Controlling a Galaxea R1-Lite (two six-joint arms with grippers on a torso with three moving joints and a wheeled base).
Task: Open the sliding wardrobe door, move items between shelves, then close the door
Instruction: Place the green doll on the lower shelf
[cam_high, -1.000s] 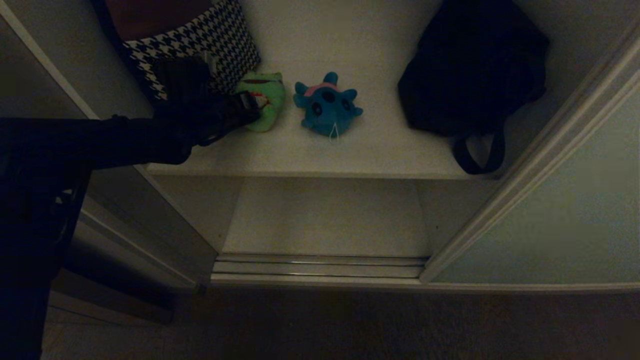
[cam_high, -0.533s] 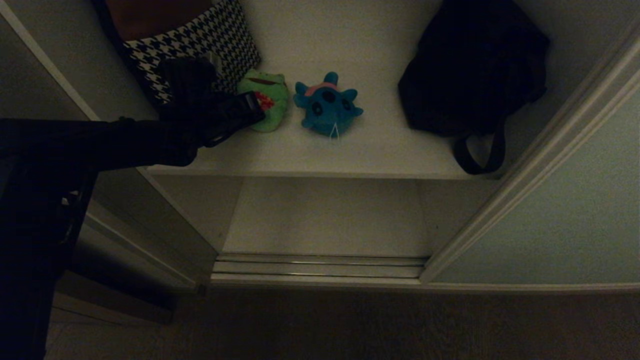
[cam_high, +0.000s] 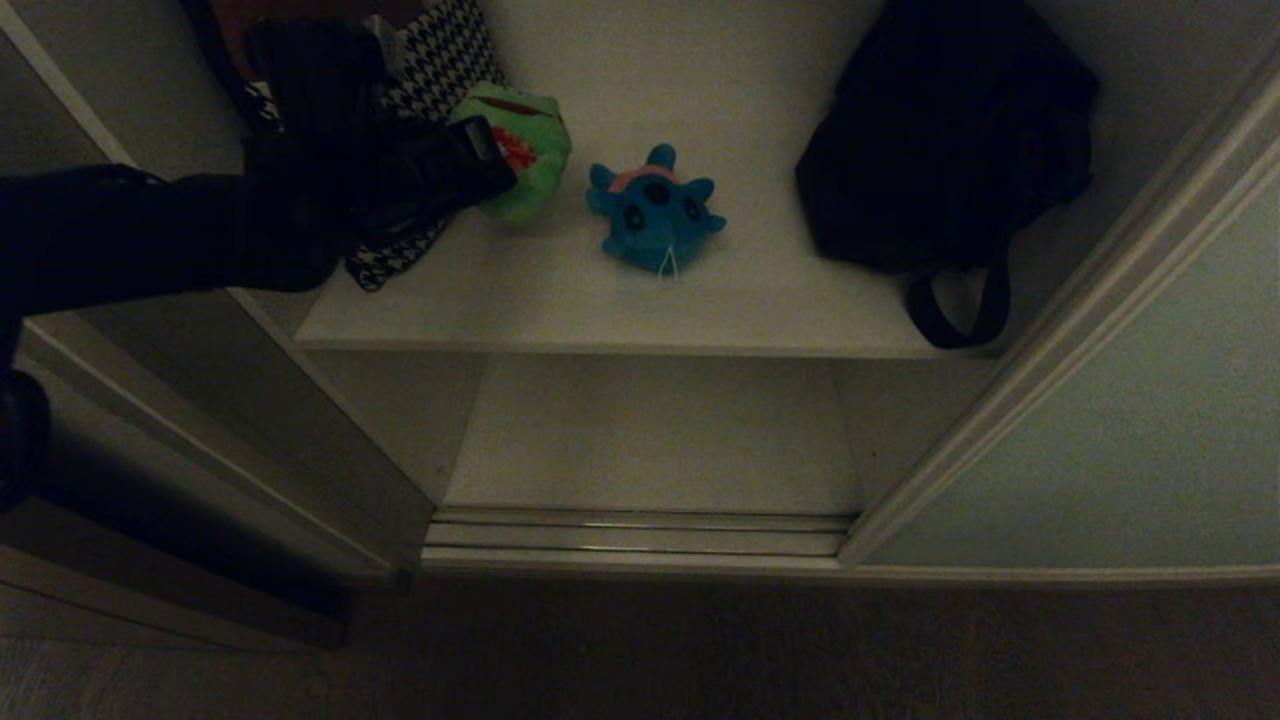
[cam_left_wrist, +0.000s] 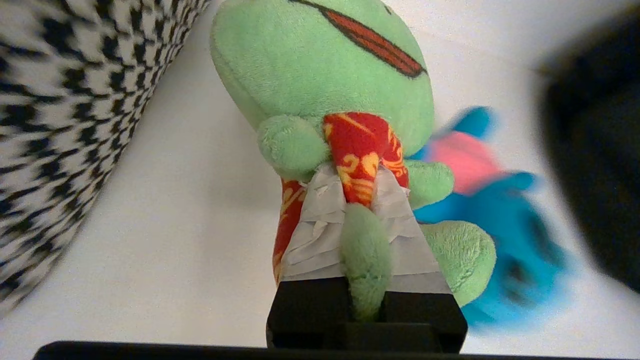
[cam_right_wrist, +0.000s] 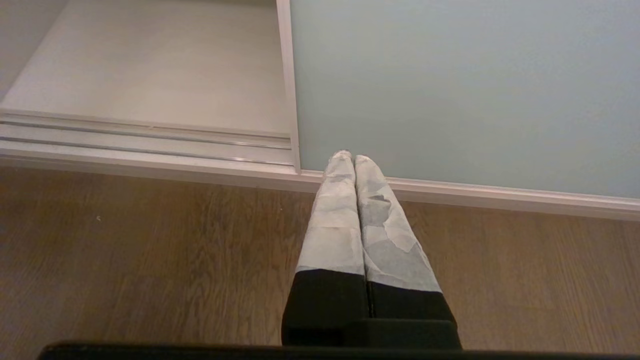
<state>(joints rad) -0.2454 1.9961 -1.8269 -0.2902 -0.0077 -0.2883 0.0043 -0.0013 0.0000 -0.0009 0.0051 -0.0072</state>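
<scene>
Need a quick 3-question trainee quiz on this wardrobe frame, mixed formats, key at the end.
1. True or false: the left end effector is shut on the green frog.
2. The blue plush lies: A) on the upper shelf; B) on the lower shelf; C) on the floor.
3. Fill in: the right end effector hangs shut in front of the sliding wardrobe ____.

Key: 1 true; 2 A; 3 door.

Frog toy (cam_high: 520, 150) left of animal toy (cam_high: 655, 210), bag (cam_high: 945, 140) far right.
</scene>
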